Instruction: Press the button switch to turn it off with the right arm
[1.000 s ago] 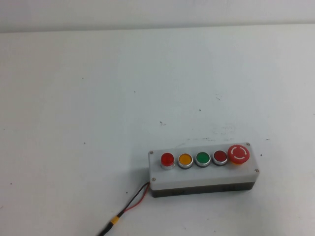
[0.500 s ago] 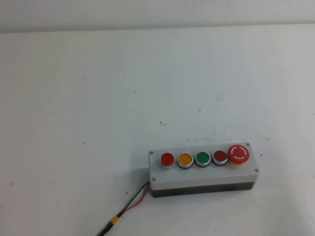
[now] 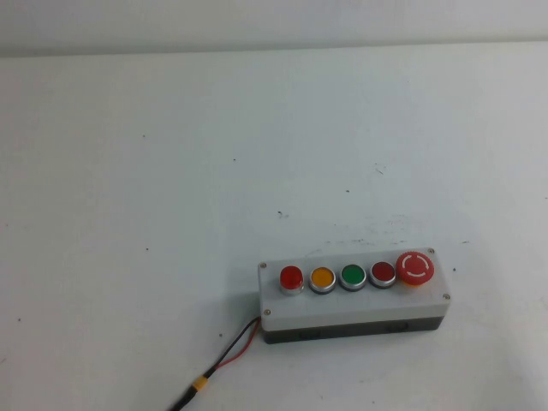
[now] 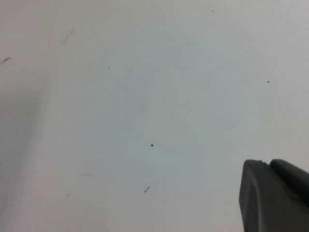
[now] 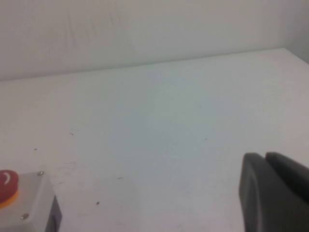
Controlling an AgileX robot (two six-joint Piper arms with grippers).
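Note:
The white five-button box [image 3: 360, 306] lies on the white table at the near right in the high view. Its bright-red button switch [image 3: 291, 277] is the leftmost one and looks lit. No arm shows in the high view. My right gripper [image 5: 265, 158] is shut and empty, off to the side of the box, above bare table. The right wrist view shows only the box's corner [image 5: 31, 200] and part of the large red mushroom button [image 5: 6, 184]; the button switch is out of that view. My left gripper [image 4: 268, 164] is shut and empty over bare table.
Beside the button switch stand a yellow button [image 3: 322, 278], a green button [image 3: 352, 276], a maroon button [image 3: 382, 273] and the mushroom stop button [image 3: 415, 267]. A red and black cable [image 3: 229, 358] runs from the box's left end to the near table edge.

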